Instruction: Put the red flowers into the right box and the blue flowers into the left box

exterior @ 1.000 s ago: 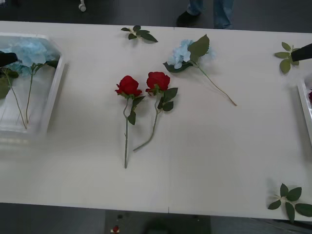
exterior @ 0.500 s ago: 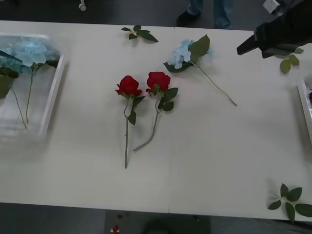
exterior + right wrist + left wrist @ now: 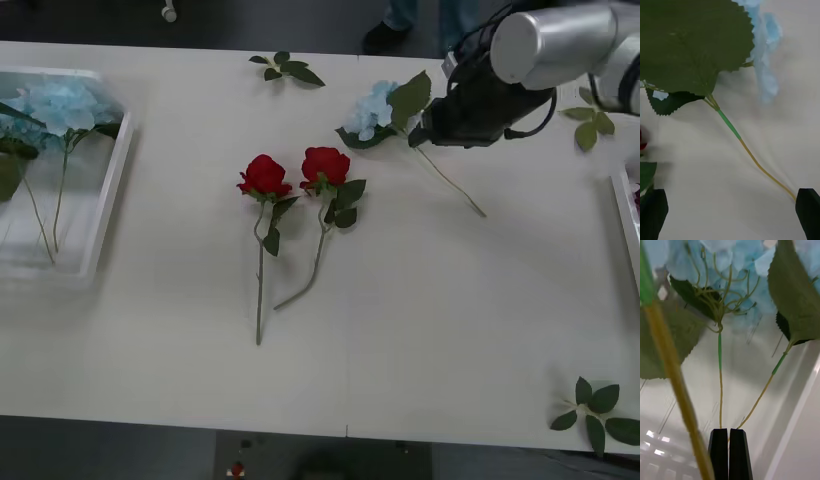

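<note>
Finds the right gripper [image 3: 428, 130] newly swung in from the table's 3 o'clock edge, where a second ago only its tip showed. Places it over the loose blue hydrangea [image 3: 375, 108], at about 1 o'clock from the table's middle, just above the stem below the big leaf. Shows its black fingers spread wide in the wrist view, nothing held, the thin stem running between them (a reach, not yet a grasp). Means the last loose blue flower looks next in line for the left box [image 3: 108, 200] at 9 o'clock, where other blue clusters already lie. Leaves the two red roses [image 3: 264, 175] unmoved at centre, well short of the right box [image 3: 626, 215]. Keeps the left gripper [image 3: 730, 453] over the left box, fingers pressed together; cannot tell whether a stem is pinched.
</note>
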You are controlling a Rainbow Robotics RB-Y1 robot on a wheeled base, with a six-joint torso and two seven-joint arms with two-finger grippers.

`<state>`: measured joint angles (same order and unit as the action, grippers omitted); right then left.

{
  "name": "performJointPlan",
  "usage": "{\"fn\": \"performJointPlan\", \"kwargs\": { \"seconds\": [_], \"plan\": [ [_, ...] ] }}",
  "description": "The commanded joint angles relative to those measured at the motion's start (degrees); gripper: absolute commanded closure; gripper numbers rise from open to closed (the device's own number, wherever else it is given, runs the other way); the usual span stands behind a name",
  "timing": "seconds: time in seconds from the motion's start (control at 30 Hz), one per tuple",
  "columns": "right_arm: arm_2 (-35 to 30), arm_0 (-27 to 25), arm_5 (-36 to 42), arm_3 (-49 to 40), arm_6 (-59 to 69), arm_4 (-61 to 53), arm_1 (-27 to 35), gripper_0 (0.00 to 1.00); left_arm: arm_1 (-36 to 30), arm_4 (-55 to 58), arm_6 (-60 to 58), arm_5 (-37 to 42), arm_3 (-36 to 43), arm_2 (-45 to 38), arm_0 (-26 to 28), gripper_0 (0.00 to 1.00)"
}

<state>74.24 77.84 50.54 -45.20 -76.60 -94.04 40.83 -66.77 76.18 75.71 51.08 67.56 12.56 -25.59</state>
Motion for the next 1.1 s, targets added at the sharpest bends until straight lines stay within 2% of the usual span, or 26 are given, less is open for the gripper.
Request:
{"fn": "performJointPlan", "kwargs": {
  "seconds": [0.03,0.2,0.6,0.77,0.8,0.83,0.87,0.9,0.93,1.1],
  "plan": [
    [1.52,2.31,-2.29,4.77,-0.31,4.48,-4.71,0.00,1.91,-3.41,-0.21,-0.19,0.55,0.10,-1.74,1.00],
    [5.39,2.14,-5.28,6.70,-2.33,10.90,-9.28,0.00,3.93,-8.24,-0.30,-0.36,0.73,0.72,-1.74,1.00],
    [5.48,1.61,-6.07,7.93,-4.08,21.62,-10.86,0.00,5.95,-13.08,-0.56,-0.54,0.82,1.15,-2.01,1.00],
    [5.39,-0.94,-10.29,11.54,-4.35,23.73,-13.67,0.00,5.95,-13.17,-0.48,-0.54,0.82,1.15,-2.01,0.99],
    [5.48,-1.64,-11.61,12.07,-4.44,23.90,-14.20,0.00,5.95,-13.17,-0.56,-0.54,0.82,1.07,-2.01,0.74],
    [5.39,-2.26,-12.22,12.15,-4.52,24.08,-14.37,0.00,5.95,-13.17,-0.56,-0.54,0.82,1.07,-2.01,0.53],
    [5.39,-2.52,-12.49,12.15,-4.61,24.08,-14.37,0.00,5.95,-13.17,-0.48,-0.54,0.82,0.98,-2.01,0.44],
    [5.39,-2.87,-12.75,11.98,-4.61,23.99,-14.46,0.00,5.95,-12.90,-0.39,-0.54,0.82,0.89,-2.01,0.25],
    [5.39,-2.96,-12.75,11.80,-4.79,23.82,-14.55,0.00,5.95,-12.73,-0.39,-0.54,0.82,0.80,-2.01,0.17],
    [5.21,-3.31,-13.02,11.45,-4.96,23.20,-14.64,0.00,5.95,-12.46,-0.39,-0.54,0.82,0.36,-2.01,0.15]
  ]
}}
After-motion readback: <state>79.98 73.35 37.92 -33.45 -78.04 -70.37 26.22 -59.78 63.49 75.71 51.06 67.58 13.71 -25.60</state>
